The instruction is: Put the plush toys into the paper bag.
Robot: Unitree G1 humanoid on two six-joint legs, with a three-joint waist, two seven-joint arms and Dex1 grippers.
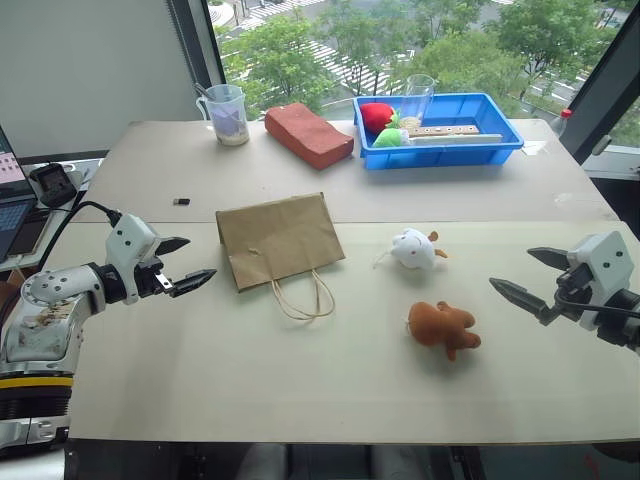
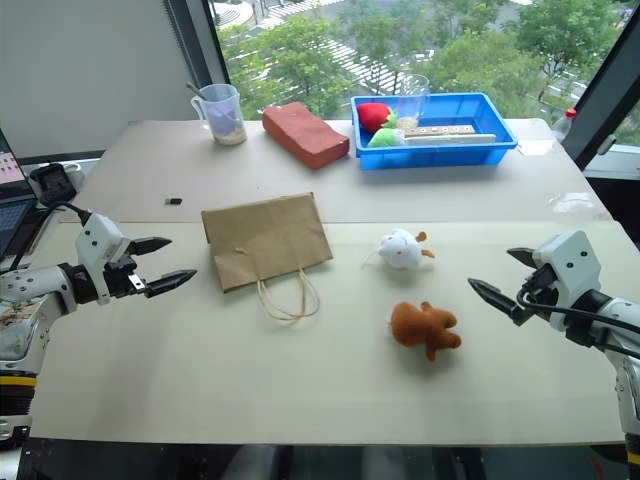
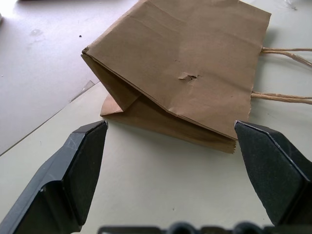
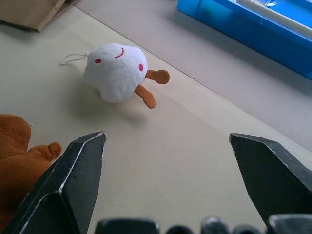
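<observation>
Plainly nothing is packed yet; this is the opening approach. On the table (image 1: 200,380) the paper bag (image 1: 280,238) lies flat at centre, handles toward six o'clock. The orange-brown plush toy (image 1: 442,327) sits at four o'clock of it, the white plush toy (image 1: 412,248) at three. The left pincer (image 1: 183,264) hovers at nine, the right pincer (image 1: 528,278) beyond the toys, both spread wide and empty. Next, I judge, the bag's mouth needs opening before either toy is lifted.
</observation>
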